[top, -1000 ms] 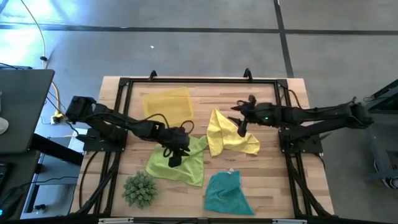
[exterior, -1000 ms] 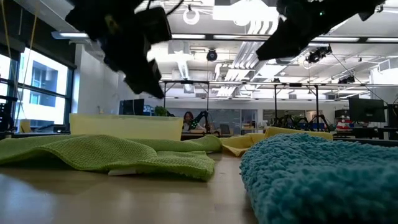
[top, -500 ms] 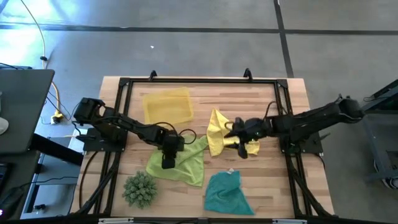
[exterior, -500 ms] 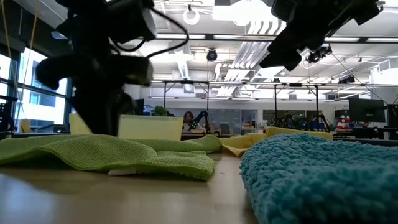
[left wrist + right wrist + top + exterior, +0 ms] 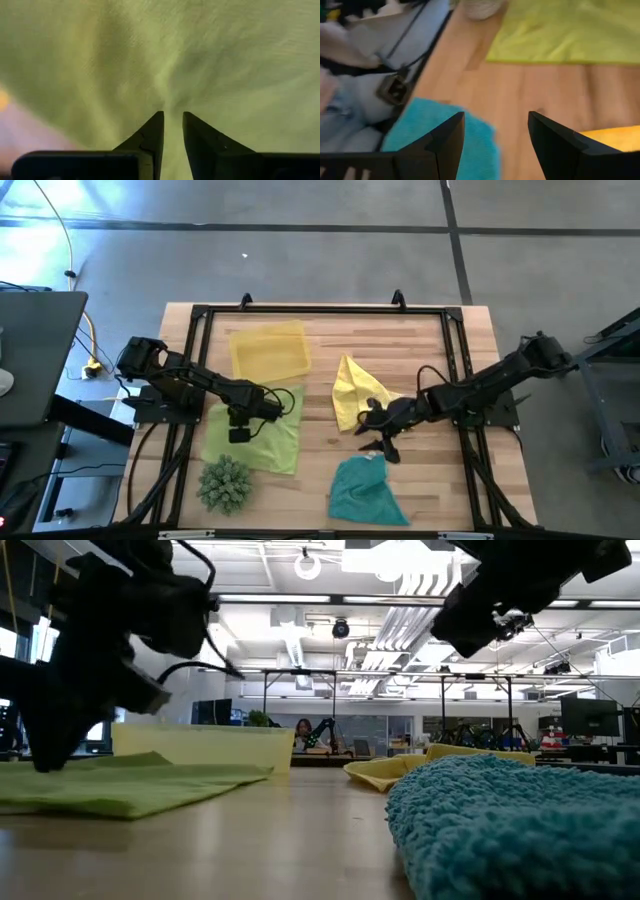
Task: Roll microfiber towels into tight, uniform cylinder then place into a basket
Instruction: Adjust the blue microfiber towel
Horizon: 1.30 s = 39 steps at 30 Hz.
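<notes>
— Lime green microfiber towel (image 5: pixel 252 437) is pinched by the nearly closed left gripper (image 5: pixel 240 426) and laid flat.
— And the right gripper (image 5: pixel 379 432)?
— Spread wide, nothing held, between the crumpled yellow towel (image 5: pixel 352 388) and the fluffy teal towel (image 5: pixel 364 490).
— Progress?
— Nothing is rolled; the translucent yellow plastic basket (image 5: pixel 268 350) is unfilled. Both arms are stretched inward.

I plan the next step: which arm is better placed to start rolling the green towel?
Left. The left gripper is already down on the lime green towel, pinching it; the right gripper hangs open between the yellow towel and teal towel.
</notes>
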Each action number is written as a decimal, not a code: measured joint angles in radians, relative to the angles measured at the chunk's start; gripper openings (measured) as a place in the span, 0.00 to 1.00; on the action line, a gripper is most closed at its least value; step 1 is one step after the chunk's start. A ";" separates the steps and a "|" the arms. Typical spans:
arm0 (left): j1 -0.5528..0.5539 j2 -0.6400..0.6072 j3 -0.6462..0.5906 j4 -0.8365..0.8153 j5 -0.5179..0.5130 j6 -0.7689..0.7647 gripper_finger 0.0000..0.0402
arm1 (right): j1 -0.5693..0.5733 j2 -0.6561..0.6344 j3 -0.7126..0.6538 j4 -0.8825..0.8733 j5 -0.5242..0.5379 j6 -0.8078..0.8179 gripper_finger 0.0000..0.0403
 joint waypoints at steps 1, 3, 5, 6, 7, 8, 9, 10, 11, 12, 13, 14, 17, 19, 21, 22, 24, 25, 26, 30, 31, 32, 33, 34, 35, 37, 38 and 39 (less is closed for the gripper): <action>0.000 0.000 -0.001 -0.038 -0.015 -0.009 0.15 | 0.008 0.014 0.000 0.020 -0.020 0.019 0.52; 0.000 0.000 -0.001 -0.070 -0.054 -0.028 0.15 | 0.022 0.040 0.000 0.035 -0.048 0.057 0.52; 0.000 -0.002 -0.001 -0.082 -0.092 -0.058 0.15 | 0.036 0.071 0.000 0.047 -0.075 0.099 0.52; 0.000 -0.010 0.000 -0.082 -0.105 -0.069 0.15 | 0.041 0.085 0.000 0.048 -0.088 0.124 0.52; 0.000 -0.017 0.008 -0.085 -0.115 -0.076 0.15 | 0.046 0.099 0.000 0.048 -0.100 0.149 0.52; 0.000 -0.019 0.020 -0.083 -0.119 -0.076 0.15 | 0.051 0.114 0.000 0.057 -0.113 0.176 0.52; 0.000 -0.024 0.031 -0.080 -0.119 -0.076 0.15 | 0.054 0.128 0.000 0.061 -0.130 0.204 0.52; 0.000 -0.034 0.047 -0.090 -0.119 -0.076 0.15 | 0.058 0.141 0.000 0.062 -0.146 0.233 0.52; 0.000 -0.041 0.069 -0.092 -0.120 -0.076 0.15 | 0.062 0.153 0.000 0.073 -0.159 0.262 0.52; 0.000 -0.048 0.088 -0.083 -0.121 -0.076 0.15 | 0.067 0.166 0.000 0.089 -0.170 0.288 0.52; -0.001 -0.055 0.108 -0.082 -0.122 -0.076 0.15 | 0.074 0.178 0.000 0.106 -0.174 0.311 0.52; -0.001 -0.062 0.130 -0.085 -0.126 -0.076 0.15 | 0.082 0.192 0.000 0.135 -0.177 0.328 0.52; -0.008 -0.074 0.199 -0.075 -0.144 -0.076 0.15 | 0.112 0.240 0.000 0.226 -0.178 0.347 0.52; -0.017 -0.077 0.244 -0.064 -0.154 -0.076 0.15 | 0.134 0.278 0.002 0.287 -0.177 0.354 0.52; -0.031 -0.077 0.284 -0.045 -0.171 -0.076 0.15 | 0.150 0.320 0.014 0.305 -0.177 0.375 0.52; -0.038 -0.077 0.301 -0.039 -0.178 -0.076 0.15 | 0.156 0.341 0.022 0.304 -0.176 0.392 0.52; -0.057 -0.077 0.326 -0.012 -0.184 -0.076 0.15 | 0.167 0.375 0.037 0.284 -0.175 0.417 0.52; -0.067 -0.076 0.337 0.007 -0.183 -0.071 0.15 | 0.170 0.396 0.050 0.277 -0.173 0.430 0.52; -0.077 -0.076 0.349 0.015 -0.182 -0.062 0.15 | 0.173 0.410 0.061 0.259 -0.173 0.440 0.52; -0.131 -0.076 0.381 0.044 -0.181 -0.044 0.15 | 0.188 0.448 0.116 0.099 -0.171 0.462 0.52; -0.145 -0.076 0.387 0.050 -0.180 -0.043 0.15 | 0.192 0.452 0.132 0.051 -0.172 0.467 0.52; -0.159 -0.076 0.393 0.054 -0.180 -0.042 0.15 | 0.196 0.455 0.155 0.002 -0.174 0.475 0.52; -0.172 -0.076 0.399 0.052 -0.180 -0.042 0.15 | 0.201 0.454 0.169 -0.052 -0.180 0.474 0.52; -0.185 -0.076 0.404 0.050 -0.180 -0.042 0.15 | 0.205 0.453 0.188 -0.108 -0.196 0.474 0.52; -0.199 -0.076 0.408 0.056 -0.180 -0.042 0.15 | 0.210 0.453 0.205 -0.158 -0.214 0.474 0.52; -0.221 -0.076 0.413 0.053 -0.183 -0.046 0.15 | 0.223 0.453 0.241 -0.260 -0.258 0.477 0.52; -0.232 -0.076 0.415 0.058 -0.186 -0.049 0.15 | 0.229 0.453 0.260 -0.311 -0.284 0.477 0.52; -0.241 -0.076 0.415 0.063 -0.187 -0.050 0.15 | 0.238 0.454 0.280 -0.366 -0.311 0.478 0.52</action>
